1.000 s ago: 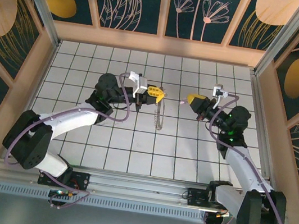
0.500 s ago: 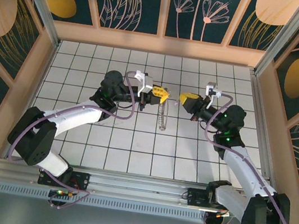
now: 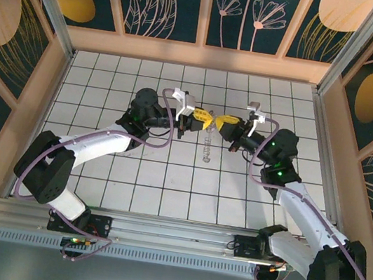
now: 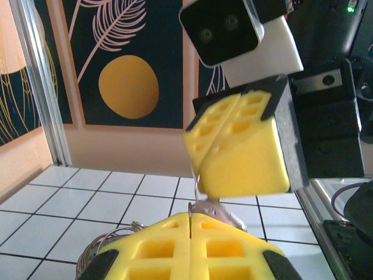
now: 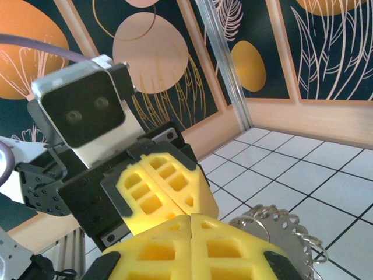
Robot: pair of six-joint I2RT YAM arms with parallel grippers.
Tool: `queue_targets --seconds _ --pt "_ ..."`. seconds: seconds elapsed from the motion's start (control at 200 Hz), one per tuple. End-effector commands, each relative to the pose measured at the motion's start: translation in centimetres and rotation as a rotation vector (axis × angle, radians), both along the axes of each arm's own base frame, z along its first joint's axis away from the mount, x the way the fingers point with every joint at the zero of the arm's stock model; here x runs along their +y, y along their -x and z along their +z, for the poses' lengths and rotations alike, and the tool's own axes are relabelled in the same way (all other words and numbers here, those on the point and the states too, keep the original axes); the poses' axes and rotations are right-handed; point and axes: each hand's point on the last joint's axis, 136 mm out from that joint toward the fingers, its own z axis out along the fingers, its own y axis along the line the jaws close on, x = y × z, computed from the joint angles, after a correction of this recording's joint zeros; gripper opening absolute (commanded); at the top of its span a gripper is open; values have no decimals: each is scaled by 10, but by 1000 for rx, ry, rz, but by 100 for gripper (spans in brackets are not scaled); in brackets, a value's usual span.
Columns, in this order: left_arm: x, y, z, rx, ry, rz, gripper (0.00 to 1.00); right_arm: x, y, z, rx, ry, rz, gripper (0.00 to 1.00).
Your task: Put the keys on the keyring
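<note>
Over the middle of the white tiled floor point(image 3: 111, 78), the left gripper point(image 3: 204, 119) and the right gripper point(image 3: 223, 122) meet tip to tip, their yellow foam pads almost touching. The left claw is clamped on the thin grey metal keyring point(image 3: 206, 143), which hangs from its tips on the near side, clear of the tiles. In the left wrist view a wire loop of the keyring point(image 4: 108, 244) curls out to the left of the pads. The right claw's pads are pressed together; what they pinch cannot be told. A short grey metal sliver point(image 4: 205, 208) sits between the two claws. The right wrist view shows toothed silver discs point(image 5: 274, 224) on the keyring.
</note>
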Motion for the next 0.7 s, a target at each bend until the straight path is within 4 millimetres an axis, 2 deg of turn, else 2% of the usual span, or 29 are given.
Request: queue_targets --seconds 0.0,0.265,0.696 --pt "-2 0 23 -38 49 3 0 -4 0 15 -77 4 -48 0" --pt "-2 2 24 -39 54 0 0 -18 0 12 -95 12 -145 0" --pt "-4 3 26 -46 60 -3 0 -7 5 16 -107 13 -98 0"
